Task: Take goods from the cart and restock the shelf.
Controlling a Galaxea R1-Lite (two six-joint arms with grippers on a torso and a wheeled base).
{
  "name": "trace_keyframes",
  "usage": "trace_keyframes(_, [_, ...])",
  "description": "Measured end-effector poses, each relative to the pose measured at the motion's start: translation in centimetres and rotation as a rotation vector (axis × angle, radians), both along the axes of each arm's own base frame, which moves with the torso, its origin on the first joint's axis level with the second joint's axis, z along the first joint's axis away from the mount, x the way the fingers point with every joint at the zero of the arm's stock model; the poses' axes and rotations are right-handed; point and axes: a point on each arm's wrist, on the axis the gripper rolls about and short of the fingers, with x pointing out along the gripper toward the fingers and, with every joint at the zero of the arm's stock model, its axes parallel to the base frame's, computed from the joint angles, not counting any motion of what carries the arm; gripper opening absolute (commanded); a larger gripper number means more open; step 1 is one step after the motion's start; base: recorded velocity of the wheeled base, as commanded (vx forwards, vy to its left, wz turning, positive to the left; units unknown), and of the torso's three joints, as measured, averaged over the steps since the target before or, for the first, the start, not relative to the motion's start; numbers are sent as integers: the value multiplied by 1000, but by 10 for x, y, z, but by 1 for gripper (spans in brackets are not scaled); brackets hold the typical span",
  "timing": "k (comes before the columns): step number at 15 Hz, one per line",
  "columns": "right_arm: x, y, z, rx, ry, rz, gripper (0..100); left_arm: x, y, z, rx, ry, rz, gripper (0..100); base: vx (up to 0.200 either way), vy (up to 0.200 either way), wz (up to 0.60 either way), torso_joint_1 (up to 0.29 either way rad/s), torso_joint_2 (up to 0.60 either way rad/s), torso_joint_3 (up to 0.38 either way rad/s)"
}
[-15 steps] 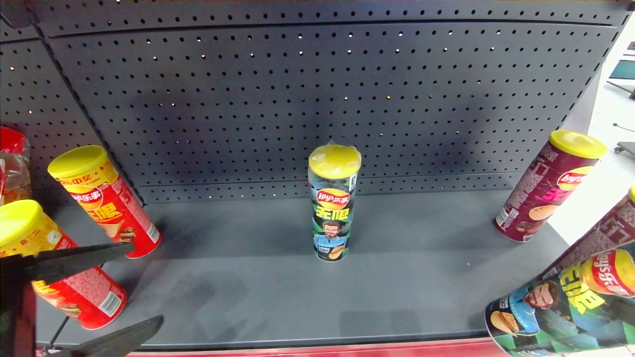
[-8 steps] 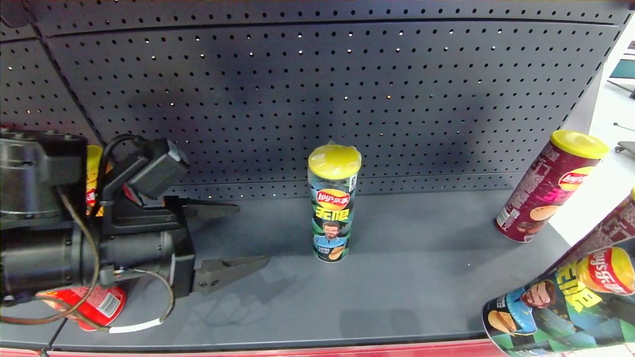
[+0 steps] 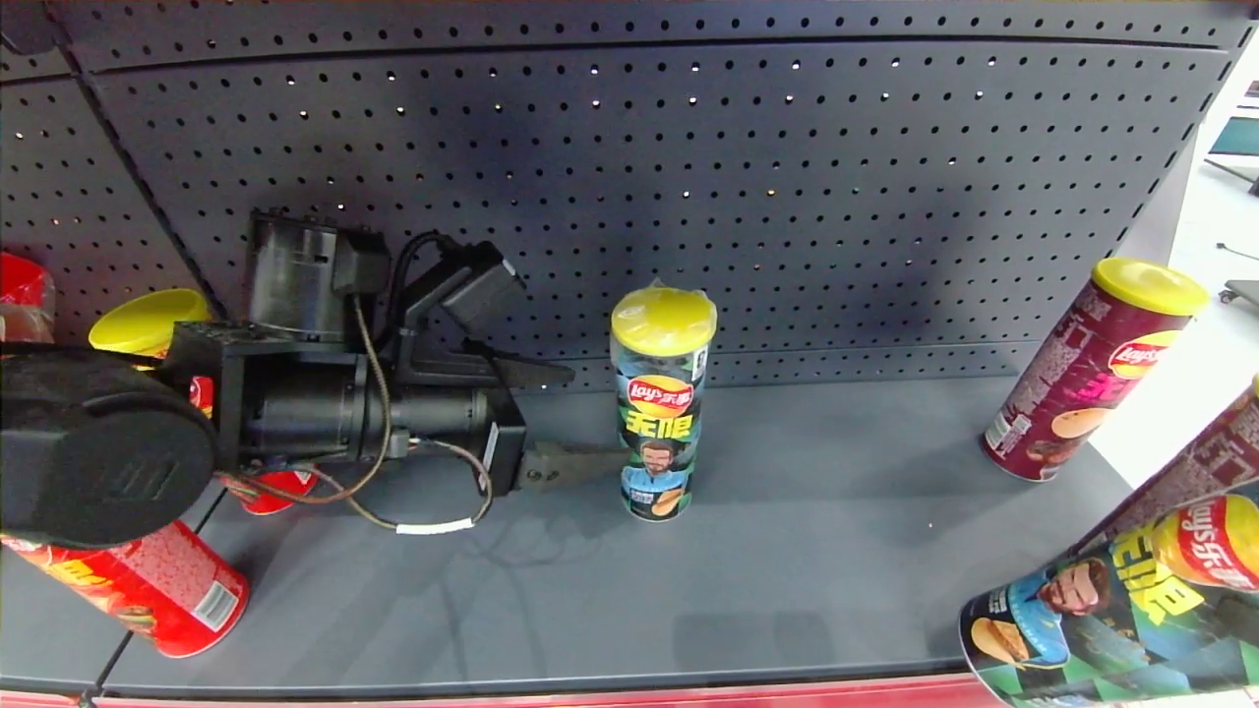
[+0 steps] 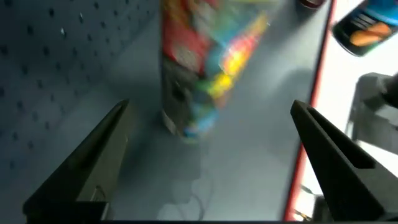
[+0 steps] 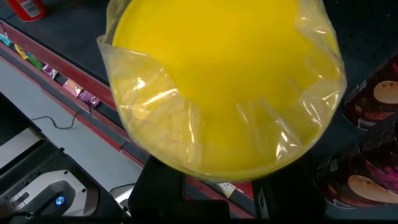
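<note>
Dim shelf (image 3: 787, 551), soft broad shadows on its pegboard (image 3: 689, 177), bright light beyond its right end.

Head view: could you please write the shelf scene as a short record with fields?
shelf: dark grey board, pegboard back
green can: upright at the middle, yellow lid
left gripper: open, at the green can's left side, not closed on it
red can: front left, partly behind the left arm
maroon can: rear right, yellow lid
second green can: held at the front right, past the shelf edge

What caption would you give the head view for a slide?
Open left gripper beside the upright green can on the grey shelf.
</note>
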Motion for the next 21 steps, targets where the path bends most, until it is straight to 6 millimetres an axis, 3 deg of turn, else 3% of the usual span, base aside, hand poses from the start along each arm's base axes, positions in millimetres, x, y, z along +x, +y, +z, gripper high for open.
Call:
trace_keyframes(7, [0,0,0,0,1,-1,0,39,-24,-6,-12,-10,-27,100,0,0,0,0,0,0])
trace_keyframes(19, [0,0,-1,-2,1,-9,0,52,-59,-13,-30,6,-93,100,0,0,0,0,0,0])
trace_keyframes(20, [0,0,-1,-3,4,-9,0,52,-60,-14,-28,8,-93,0,0,0,0,0,0,0])
trace_keyframes(21, [0,0,-1,-3,4,-9,0,53,-61,-15,-28,11,-95,0,0,0,0,0,0,0])
